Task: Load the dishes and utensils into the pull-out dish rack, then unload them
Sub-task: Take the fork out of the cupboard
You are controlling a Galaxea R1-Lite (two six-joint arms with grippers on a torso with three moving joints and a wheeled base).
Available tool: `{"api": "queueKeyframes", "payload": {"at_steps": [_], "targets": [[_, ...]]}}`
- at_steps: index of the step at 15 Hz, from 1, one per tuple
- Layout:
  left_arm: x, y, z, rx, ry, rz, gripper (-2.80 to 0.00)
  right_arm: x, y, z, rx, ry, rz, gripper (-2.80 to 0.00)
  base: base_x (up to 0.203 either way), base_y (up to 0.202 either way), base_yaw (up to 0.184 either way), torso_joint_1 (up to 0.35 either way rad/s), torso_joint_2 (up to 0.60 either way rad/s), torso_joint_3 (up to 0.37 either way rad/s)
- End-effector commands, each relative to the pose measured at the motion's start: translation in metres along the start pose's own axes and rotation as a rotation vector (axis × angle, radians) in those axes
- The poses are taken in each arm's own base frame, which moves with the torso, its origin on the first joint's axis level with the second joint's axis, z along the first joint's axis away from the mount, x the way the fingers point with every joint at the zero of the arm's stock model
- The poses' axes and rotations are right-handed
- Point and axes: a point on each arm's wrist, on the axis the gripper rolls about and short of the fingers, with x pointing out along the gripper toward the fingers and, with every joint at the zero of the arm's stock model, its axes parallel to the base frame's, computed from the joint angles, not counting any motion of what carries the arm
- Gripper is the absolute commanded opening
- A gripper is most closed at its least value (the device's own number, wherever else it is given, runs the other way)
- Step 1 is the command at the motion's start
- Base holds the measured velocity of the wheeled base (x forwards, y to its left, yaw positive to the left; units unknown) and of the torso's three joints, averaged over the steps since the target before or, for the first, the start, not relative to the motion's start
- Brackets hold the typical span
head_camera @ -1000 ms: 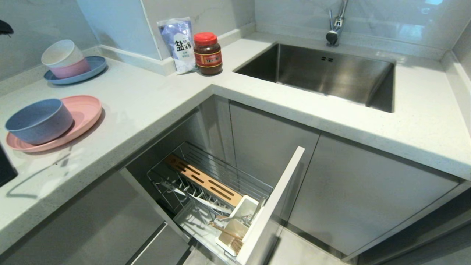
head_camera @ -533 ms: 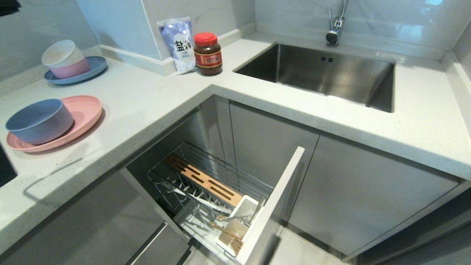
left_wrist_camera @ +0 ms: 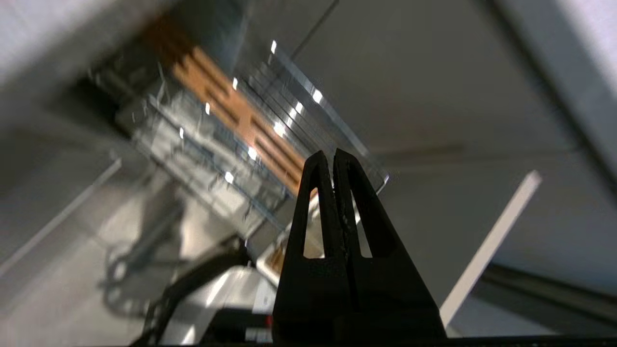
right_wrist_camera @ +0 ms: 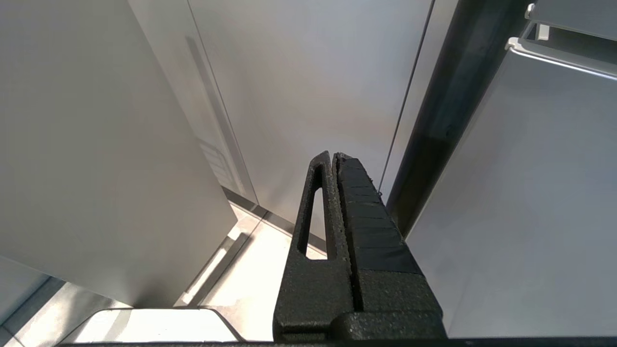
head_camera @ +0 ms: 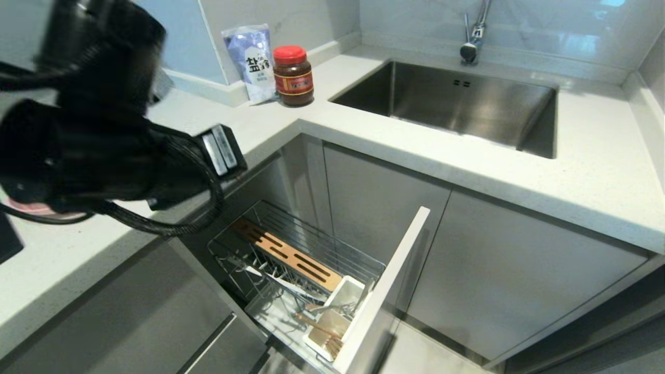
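Observation:
The pull-out dish rack (head_camera: 311, 244) stands open under the counter corner, with its wooden bar (head_camera: 286, 254), white cutlery box (head_camera: 332, 317) and pale front panel (head_camera: 384, 291). Silver cutlery (head_camera: 337, 306) and chopsticks (head_camera: 319, 327) lie in the box. My left arm (head_camera: 104, 140) hangs over the counter at the left and hides the bowl. Only a sliver of the pink plate (head_camera: 36, 209) shows beneath it. In the left wrist view my left gripper (left_wrist_camera: 332, 154) is shut and empty, above the rack (left_wrist_camera: 207, 140). My right gripper (right_wrist_camera: 332, 156) is shut and empty, parked low by cabinet fronts.
A salt bag (head_camera: 252, 62) and a red-lidded jar (head_camera: 293, 75) stand at the back of the counter (head_camera: 467, 171). The steel sink (head_camera: 457, 104) with its tap (head_camera: 474, 36) lies to the right. A grey drawer front (head_camera: 223, 348) sits left of the rack.
My left arm has swung in from the left edge and now covers the bowls and plates on the counter. Rack, utensils and camera have not moved.

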Motion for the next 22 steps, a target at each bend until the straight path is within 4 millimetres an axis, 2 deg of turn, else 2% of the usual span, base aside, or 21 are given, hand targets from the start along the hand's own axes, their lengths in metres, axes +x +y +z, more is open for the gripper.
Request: {"api": "queueKeyframes", "payload": {"at_steps": [1, 3, 10, 11, 16, 22], "targets": [[0.041, -0.009, -0.042, 0.027, 0.135, 0.089, -2.80, 0.000, 0.000, 0.000, 0.000, -0.003, 0.000, -2.80, 0.000, 0.000, 0.000, 0.000, 0.00, 0.000], [0.060, -0.013, -0.067, -0.002, 0.195, 0.130, -2.80, 0.000, 0.000, 0.000, 0.000, -0.003, 0.001, -2.80, 0.000, 0.000, 0.000, 0.000, 0.00, 0.000], [0.118, -0.023, -0.122, -0.039, 0.274, 0.196, -2.80, 0.000, 0.000, 0.000, 0.000, -0.003, 0.000, -2.80, 0.000, 0.000, 0.000, 0.000, 0.00, 0.000], [0.124, -0.023, -0.128, -0.046, 0.285, 0.207, 0.00, 0.000, 0.000, 0.000, 0.000, -0.003, 0.001, -2.80, 0.000, 0.000, 0.000, 0.000, 0.00, 0.000], [0.137, -0.028, -0.152, -0.054, 0.337, 0.235, 0.00, 0.000, 0.000, 0.000, 0.000, -0.003, 0.000, -2.80, 0.000, 0.000, 0.000, 0.000, 0.00, 0.000], [0.142, -0.034, -0.160, -0.083, 0.373, 0.209, 0.00, 0.000, 0.000, 0.000, 0.000, -0.003, 0.000, -2.80, 0.000, 0.000, 0.000, 0.000, 0.00, 0.000]]}}
